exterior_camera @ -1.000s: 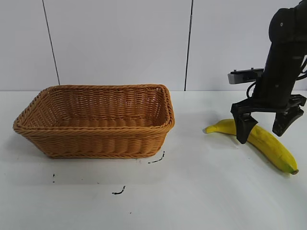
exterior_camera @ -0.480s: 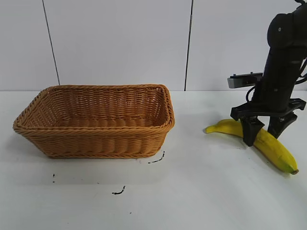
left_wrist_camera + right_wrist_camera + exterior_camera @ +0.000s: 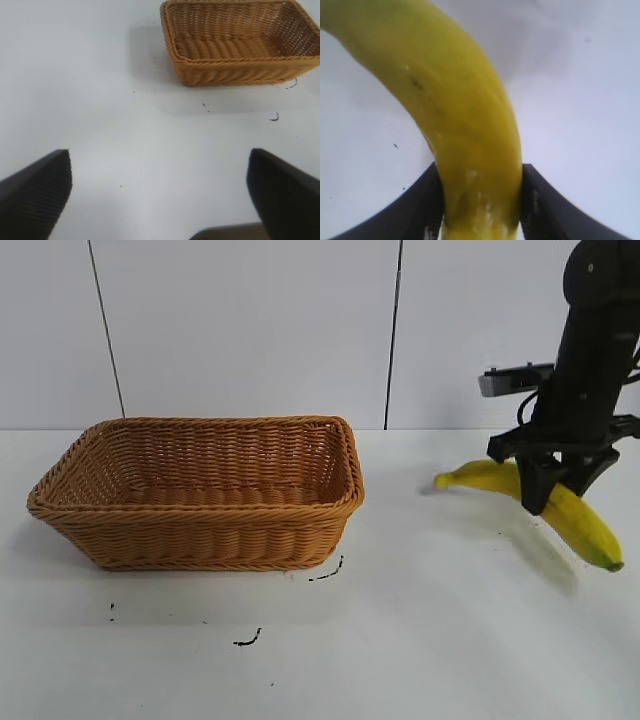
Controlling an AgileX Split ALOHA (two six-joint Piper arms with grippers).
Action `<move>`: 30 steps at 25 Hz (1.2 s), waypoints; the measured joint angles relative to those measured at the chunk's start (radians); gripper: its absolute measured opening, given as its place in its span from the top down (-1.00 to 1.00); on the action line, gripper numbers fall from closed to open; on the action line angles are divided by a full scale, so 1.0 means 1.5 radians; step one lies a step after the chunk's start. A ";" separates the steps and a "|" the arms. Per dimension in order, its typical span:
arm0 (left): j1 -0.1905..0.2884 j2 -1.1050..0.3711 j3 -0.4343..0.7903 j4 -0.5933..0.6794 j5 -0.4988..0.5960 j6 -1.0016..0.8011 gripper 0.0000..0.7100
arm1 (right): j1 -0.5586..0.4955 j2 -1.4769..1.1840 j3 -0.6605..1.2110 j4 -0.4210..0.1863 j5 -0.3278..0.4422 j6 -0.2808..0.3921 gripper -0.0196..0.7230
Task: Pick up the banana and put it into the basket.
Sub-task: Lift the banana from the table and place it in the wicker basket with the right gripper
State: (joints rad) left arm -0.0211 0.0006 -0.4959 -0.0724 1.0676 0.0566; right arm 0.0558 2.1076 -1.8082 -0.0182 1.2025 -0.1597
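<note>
The yellow banana [image 3: 580, 523] hangs just above the white table at the right, its shadow below it. My right gripper [image 3: 549, 492] is shut on its middle, and in the right wrist view both black fingers press against the banana [image 3: 465, 125]. The orange-brown wicker basket [image 3: 200, 532] stands at the left of the table, well apart from the banana, with nothing visible inside. My left gripper [image 3: 160, 192] is open over bare table, and in the left wrist view the basket [image 3: 235, 70] lies farther off.
Small black marks [image 3: 247, 640] dot the white table in front of the basket. A white panelled wall [image 3: 250, 330] runs behind the table. Open tabletop lies between the basket and the banana.
My right gripper has closed round the banana and lifted it a little off the table. The basket has not moved.
</note>
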 joint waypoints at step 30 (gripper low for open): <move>0.000 0.000 0.000 0.000 0.000 0.000 -0.94 | 0.337 0.048 -0.238 -0.044 -0.112 -0.278 0.13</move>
State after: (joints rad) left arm -0.0211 0.0006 -0.4959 -0.0724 1.0676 0.0566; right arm 0.5609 2.1803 -2.1652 -0.0846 1.0345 -0.5764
